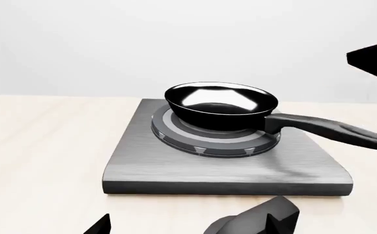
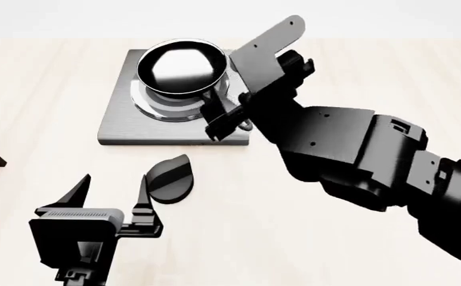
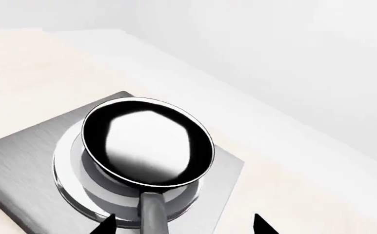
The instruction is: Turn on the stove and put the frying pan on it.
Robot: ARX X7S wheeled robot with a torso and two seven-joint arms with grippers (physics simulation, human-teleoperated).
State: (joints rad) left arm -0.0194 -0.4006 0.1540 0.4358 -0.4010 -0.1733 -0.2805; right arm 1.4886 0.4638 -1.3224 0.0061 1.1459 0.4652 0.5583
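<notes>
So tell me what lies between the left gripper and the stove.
A black rounded object lies on the table between the left gripper and stove, seen in the head view.

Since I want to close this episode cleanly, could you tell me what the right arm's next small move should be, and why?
Probably draw the right gripper straight back off the handle. The frying pan already sits on the burner of the stove, and the fingers stand apart on either side of the handle.
</notes>
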